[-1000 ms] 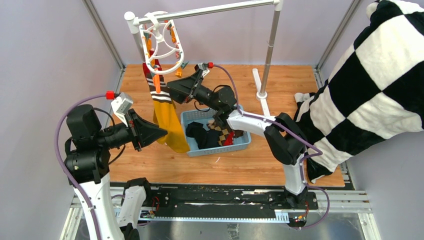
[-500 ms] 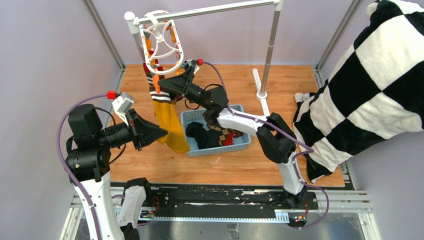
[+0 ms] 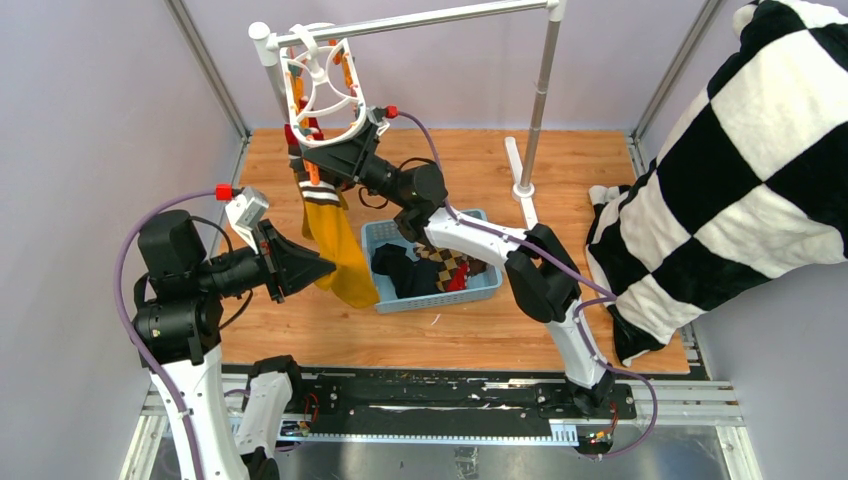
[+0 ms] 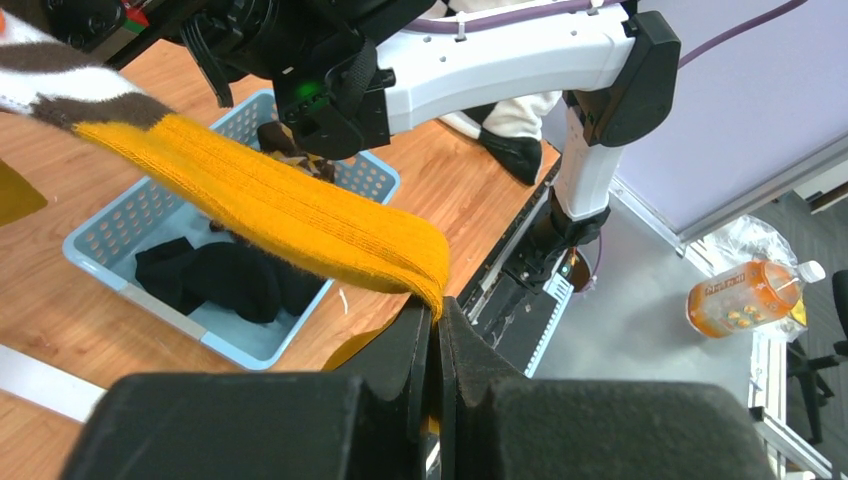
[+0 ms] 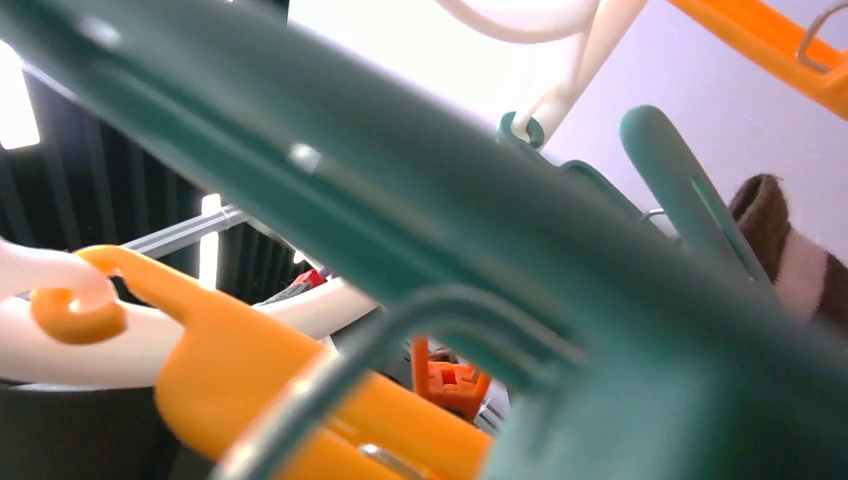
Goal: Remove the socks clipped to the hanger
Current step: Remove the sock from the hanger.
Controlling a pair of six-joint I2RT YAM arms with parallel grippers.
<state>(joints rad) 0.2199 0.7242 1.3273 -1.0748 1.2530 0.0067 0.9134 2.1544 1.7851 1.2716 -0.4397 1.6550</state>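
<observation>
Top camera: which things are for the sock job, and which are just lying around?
For the job: the hanger; the yellow sock hanging from it; the left gripper pinching that sock; the right gripper up at the pegs; the blue basket holding loose socks.
Just lying about: the checkered blanket.

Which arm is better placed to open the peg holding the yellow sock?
Right: the right gripper is among the hanger pegs, while the left gripper pinches the yellow sock at its toe.

White arm links (image 3: 480, 240), black joints (image 3: 170, 245), purple cables (image 3: 117, 272), red plugs (image 3: 222, 190), black left gripper (image 3: 326, 265), black right gripper (image 3: 303, 159).
</observation>
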